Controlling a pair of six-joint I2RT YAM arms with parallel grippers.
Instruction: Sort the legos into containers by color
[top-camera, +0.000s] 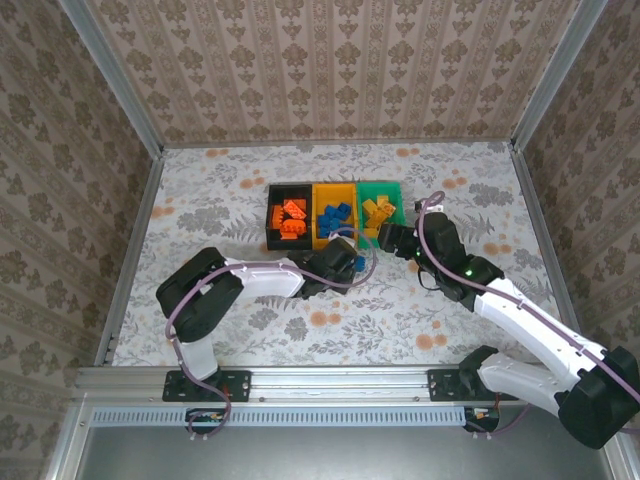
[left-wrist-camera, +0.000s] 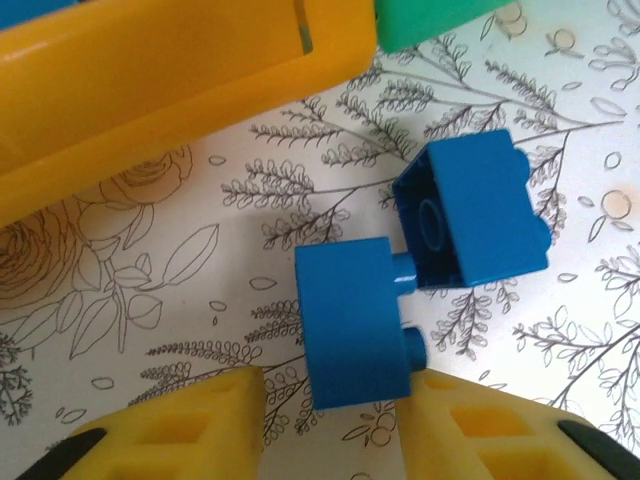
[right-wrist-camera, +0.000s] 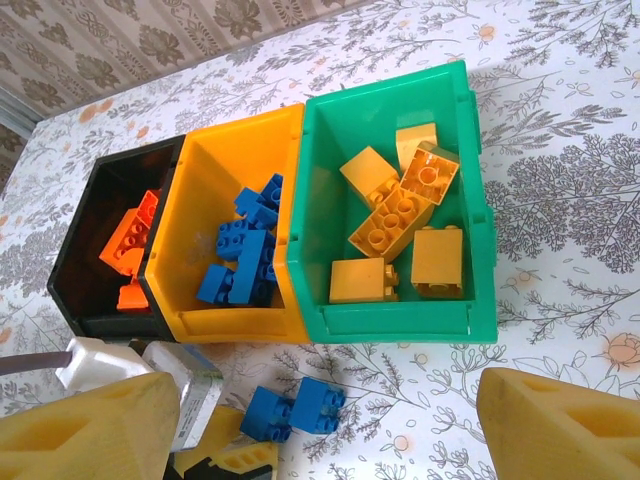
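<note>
End effector (L) (left-wrist-camera: 335, 380) astride blue lego (left-wrist-camera: 350, 315)

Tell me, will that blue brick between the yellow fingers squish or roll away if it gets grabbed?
Probably no squishing: the blue brick looks like hard, boxy plastic. Its flat sides shouldn't roll, though the shiny surface might slip. One stud seems to touch the second blue brick, so that one may get nudged.

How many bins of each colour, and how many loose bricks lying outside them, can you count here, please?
Black bin: 1
Yellow-orange bin: 1
Green bin: 1
Loose blue bricks: 2
Total: 5
</note>
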